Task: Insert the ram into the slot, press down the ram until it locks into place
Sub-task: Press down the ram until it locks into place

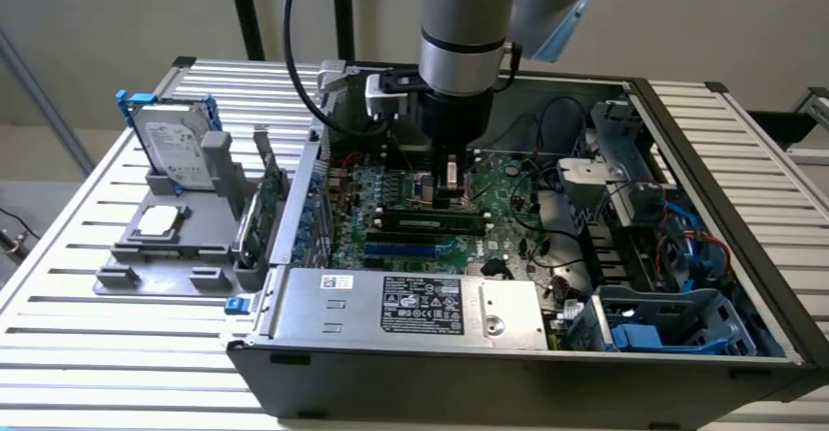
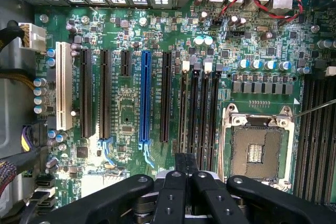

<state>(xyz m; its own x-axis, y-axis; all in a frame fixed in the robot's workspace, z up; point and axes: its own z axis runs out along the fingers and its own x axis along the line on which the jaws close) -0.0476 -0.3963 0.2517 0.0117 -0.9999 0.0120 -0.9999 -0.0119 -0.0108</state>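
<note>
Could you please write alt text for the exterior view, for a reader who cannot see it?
A robot arm reaches down into an open computer case, its gripper just above the ram lying along a motherboard slot. A hard drive stands on a grey holder at the view's left.

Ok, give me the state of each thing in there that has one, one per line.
Computer case: lying flat, side open.
Ram: seated lengthwise in a motherboard slot.
Gripper: low over the ram slots, directly above the motherboard.
CPU socket: empty, unoccupied.
Hard drive: upright in its grey holder.

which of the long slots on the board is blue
The blue slot in the middle of the row; the one at the row's end is white, the rest are black.
</note>
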